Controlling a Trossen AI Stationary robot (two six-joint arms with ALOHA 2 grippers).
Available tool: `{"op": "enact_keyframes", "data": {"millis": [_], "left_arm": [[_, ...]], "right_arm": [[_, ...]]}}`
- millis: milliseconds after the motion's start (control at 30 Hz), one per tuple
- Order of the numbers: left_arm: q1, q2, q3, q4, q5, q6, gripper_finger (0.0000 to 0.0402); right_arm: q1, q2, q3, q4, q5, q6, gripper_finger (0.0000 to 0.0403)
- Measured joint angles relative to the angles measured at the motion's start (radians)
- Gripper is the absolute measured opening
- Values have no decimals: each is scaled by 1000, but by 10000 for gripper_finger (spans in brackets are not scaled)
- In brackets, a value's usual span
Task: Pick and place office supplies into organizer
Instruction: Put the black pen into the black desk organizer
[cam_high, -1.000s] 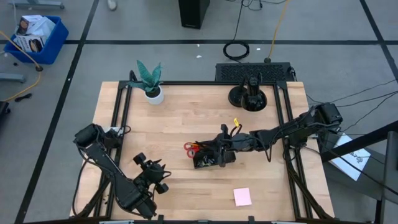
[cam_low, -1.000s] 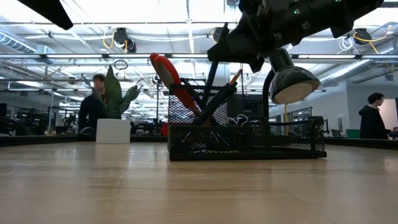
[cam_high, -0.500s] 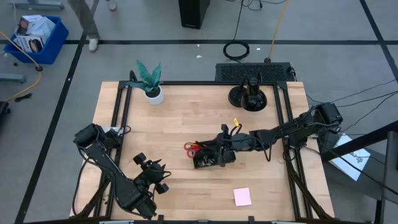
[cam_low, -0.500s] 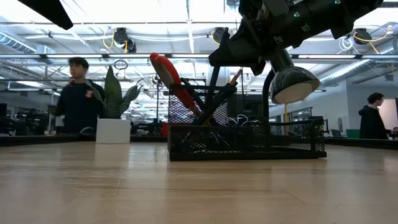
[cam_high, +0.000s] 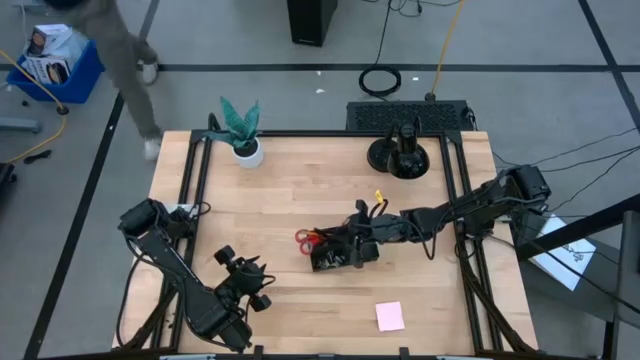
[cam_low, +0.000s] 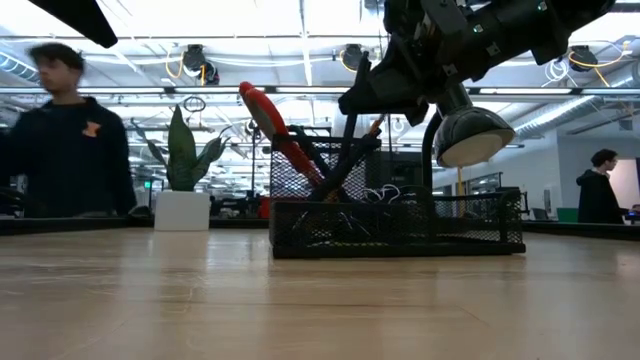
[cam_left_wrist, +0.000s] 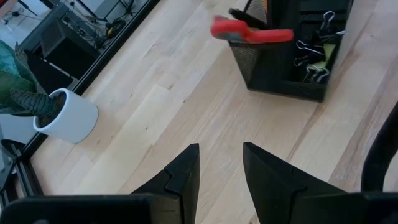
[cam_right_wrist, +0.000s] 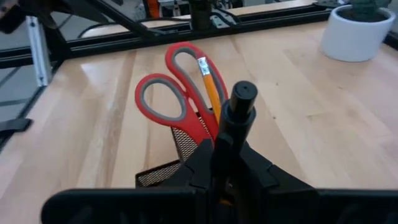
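The black mesh organizer (cam_high: 335, 257) (cam_low: 396, 222) stands mid-table. Red-handled scissors (cam_right_wrist: 175, 93) and an orange pencil (cam_right_wrist: 209, 89) stick up out of its tall compartment, leaning on its rim. Black clips (cam_left_wrist: 314, 57) lie in a low compartment. My right gripper (cam_high: 357, 233) (cam_right_wrist: 224, 155) hangs over the tall compartment, shut on a black pen (cam_right_wrist: 239, 102). A pale pink sticky-note pad (cam_high: 390, 316) lies flat near the front edge. My left gripper (cam_high: 258, 280) (cam_left_wrist: 221, 168) waits open above the near-left of the table, holding nothing. My right gripper pinches the black pen's shaft (cam_right_wrist: 227, 134) between its two fingers, a little below the pen's upper end (cam_right_wrist: 242, 92). The fingers come from the table's right, slanting slightly down, across the pen. The pen stands nearly upright; its lower part (cam_low: 338, 170) reaches down into the mesh compartment.
A green plant in a white pot (cam_high: 241, 135) (cam_left_wrist: 67, 116) stands at the far left. A round black stand (cam_high: 399, 155) sits at the far right. Bare wood lies between my left gripper and the organizer. A person (cam_low: 62, 140) passes beyond the table's far-left corner.
My right gripper has moved down a little with the black pen; my left gripper has not visibly moved. A person has walked past the table's far-left corner.
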Motion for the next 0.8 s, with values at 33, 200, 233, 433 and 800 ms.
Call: {"op": "enact_keyframes", "data": {"millis": [33, 200, 233, 433, 800], "left_arm": [[0, 0, 0, 0, 0, 0, 127], [0, 0, 0, 0, 0, 0, 127], [0, 0, 0, 0, 0, 0, 127], [0, 0, 0, 2, -1, 0, 127], [0, 0, 0, 2, -2, 0, 127]], "right_arm": [[0, 6, 0, 8, -6, 1, 27], [2, 35, -1, 30, -33, 14, 27], [2, 43, 0, 30, -32, 15, 27], [2, 70, -1, 79, -36, 2, 27], [1, 69, -1, 56, -51, 12, 36]]}}
